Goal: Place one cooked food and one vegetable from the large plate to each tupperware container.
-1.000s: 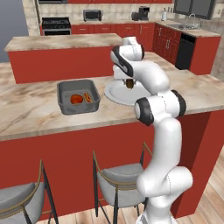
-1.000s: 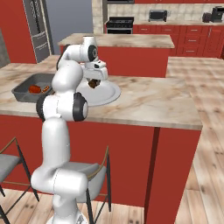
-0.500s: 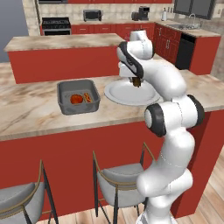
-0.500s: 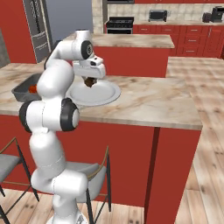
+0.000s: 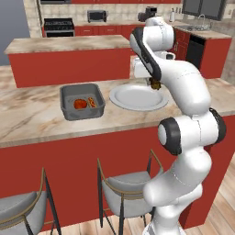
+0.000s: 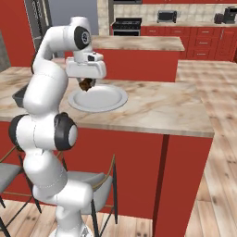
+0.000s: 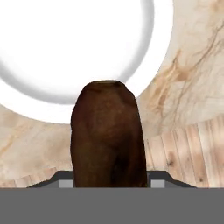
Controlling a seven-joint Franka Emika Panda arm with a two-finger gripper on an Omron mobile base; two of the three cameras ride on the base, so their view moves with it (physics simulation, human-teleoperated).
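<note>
The end effector (image 5: 155, 85) is closed on a brown piece of cooked food (image 7: 108, 135) and holds it in the air above the right edge of the large plate (image 5: 137, 97). In the hand view the brown piece stands between the fingers and covers the lower centre, with the white plate surface beyond it and the marbled worktop (image 5: 32, 117) around the plate rim.

The large plate lies flat on the worktop, near its middle; its visible surface is bare. In the right base view the end effector (image 6: 85, 85) hangs over the left rim of the same plate (image 6: 104, 98), and the brown piece (image 6: 85, 85) is clear of the plate surface.

The dark tupperware container (image 5: 81, 101) stands on the worktop just left of the plate, apart from it. It holds a red round item (image 5: 80, 103) and an orange item (image 5: 92, 102), side by side on its floor.

Two stools (image 5: 127, 189) stand under the near edge of the worktop.
</note>
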